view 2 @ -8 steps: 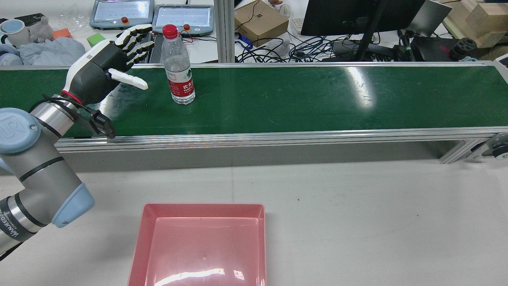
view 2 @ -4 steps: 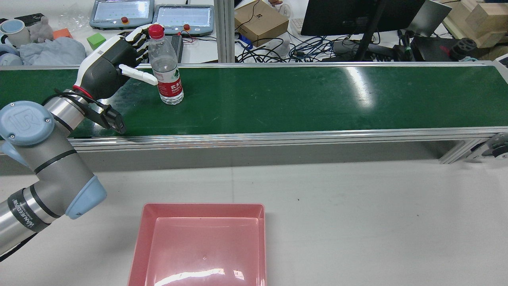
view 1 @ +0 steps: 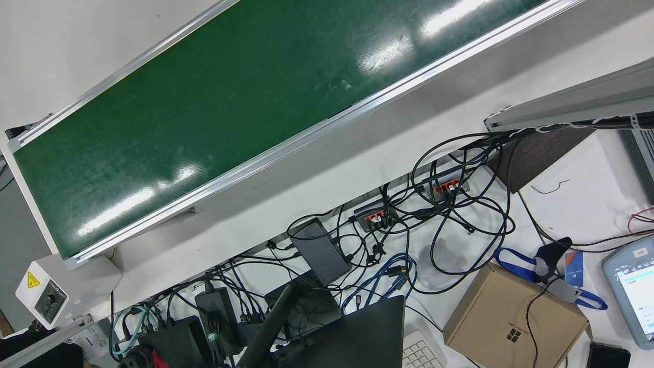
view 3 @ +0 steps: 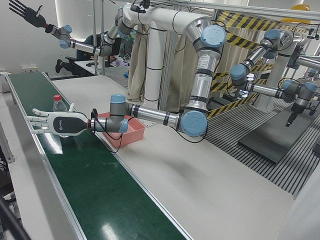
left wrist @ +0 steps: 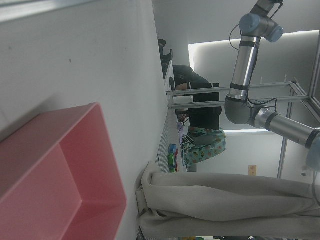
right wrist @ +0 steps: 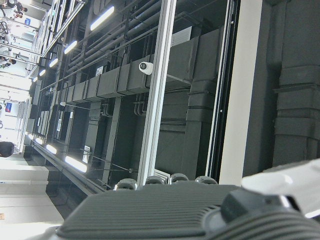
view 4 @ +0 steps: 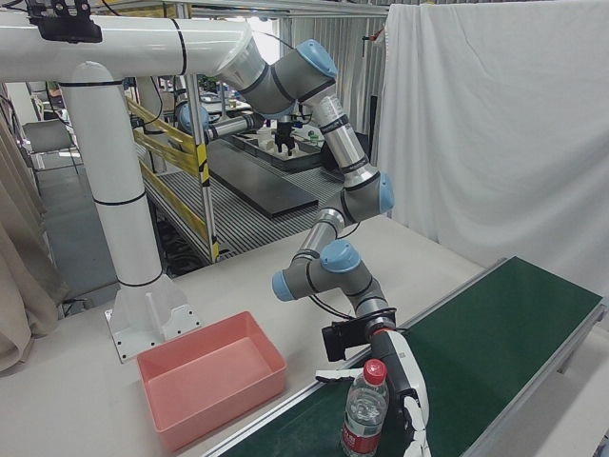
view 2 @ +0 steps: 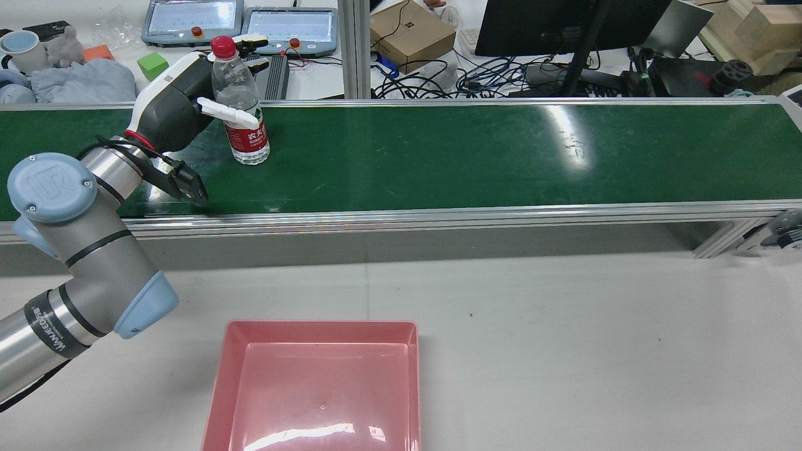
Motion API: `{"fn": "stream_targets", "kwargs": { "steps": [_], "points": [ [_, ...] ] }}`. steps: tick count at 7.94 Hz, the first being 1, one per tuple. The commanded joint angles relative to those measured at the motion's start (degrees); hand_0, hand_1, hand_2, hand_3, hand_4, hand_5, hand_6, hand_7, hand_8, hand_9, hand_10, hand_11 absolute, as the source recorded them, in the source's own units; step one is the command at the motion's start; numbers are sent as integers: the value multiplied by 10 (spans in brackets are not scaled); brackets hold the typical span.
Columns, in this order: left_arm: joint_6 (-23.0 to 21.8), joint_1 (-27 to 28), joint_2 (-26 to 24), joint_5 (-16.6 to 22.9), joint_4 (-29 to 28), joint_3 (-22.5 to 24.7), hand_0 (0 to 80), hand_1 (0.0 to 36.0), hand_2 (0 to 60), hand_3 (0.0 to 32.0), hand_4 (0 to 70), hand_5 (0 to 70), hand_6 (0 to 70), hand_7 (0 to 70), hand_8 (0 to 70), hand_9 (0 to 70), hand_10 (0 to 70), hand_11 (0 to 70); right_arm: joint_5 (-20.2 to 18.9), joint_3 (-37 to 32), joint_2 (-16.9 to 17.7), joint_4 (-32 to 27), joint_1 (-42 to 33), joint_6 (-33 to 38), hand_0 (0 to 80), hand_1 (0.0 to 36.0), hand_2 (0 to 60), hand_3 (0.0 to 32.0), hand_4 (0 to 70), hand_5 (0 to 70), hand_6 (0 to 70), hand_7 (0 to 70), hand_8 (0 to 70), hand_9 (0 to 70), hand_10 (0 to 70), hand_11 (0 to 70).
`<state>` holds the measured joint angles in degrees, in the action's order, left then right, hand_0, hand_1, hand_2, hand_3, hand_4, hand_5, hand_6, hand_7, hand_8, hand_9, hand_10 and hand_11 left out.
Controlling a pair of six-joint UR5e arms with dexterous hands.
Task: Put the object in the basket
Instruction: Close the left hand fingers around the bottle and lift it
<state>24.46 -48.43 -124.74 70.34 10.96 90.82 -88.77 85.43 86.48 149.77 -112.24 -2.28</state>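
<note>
- While your left hand (view 2: 178, 103) is up against the water bottle (view 2: 240, 106) on the green conveyor belt (view 2: 476, 156), nothing has been lifted yet: the bottle stands upright on the belt, at its left end in the rear view.
- Your fingers are spread rather than curled; the thumb (view 2: 229, 113) crosses the front of the bottle above the red label, and the other fingertips (view 2: 254, 42) show past the red cap (view 2: 222, 46). Whether any of them presses the plastic, you cannot tell from these views, so treat the grasp as not made.
- From the right-front view the hand (view 4: 404, 386) sits just behind the bottle (view 4: 363, 409), palm toward it, fingers extended.
- Your pink basket (view 2: 219, 376) lies empty on the white table, well apart from the bottle and on the near side of the belt's rail.
- Your right hand shows in its own camera as a dark edge (right wrist: 165, 212) and a white finger, facing the ceiling; it is open.
- Left to do, by my reading: close on the bottle, lift, carry across the rail, release into the basket.
</note>
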Motion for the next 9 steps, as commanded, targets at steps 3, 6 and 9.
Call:
{"fn": "stream_targets", "kwargs": {
  "steps": [3, 6, 9],
  "points": [
    [5, -8, -1, 27, 39, 4, 726, 210, 0, 0, 27, 700, 280, 581, 451, 633, 456, 664, 0, 0, 0, 0, 0, 0, 0, 0, 0, 0, 0, 0, 0, 0, 0, 0, 0, 0],
    [4, -21, -39, 79, 59, 21, 800, 193, 0, 0, 700, 700, 700, 700, 700, 700, 700, 700, 0, 0, 0, 0, 0, 0, 0, 0, 0, 0, 0, 0, 0, 0, 0, 0, 0, 0],
    [7, -11, -50, 79, 108, 83, 800, 123, 0, 0, 700, 700, 700, 700, 700, 700, 700, 700, 0, 0, 0, 0, 0, 0, 0, 0, 0, 0, 0, 0, 0, 0, 0, 0, 0, 0]
  ]
}}
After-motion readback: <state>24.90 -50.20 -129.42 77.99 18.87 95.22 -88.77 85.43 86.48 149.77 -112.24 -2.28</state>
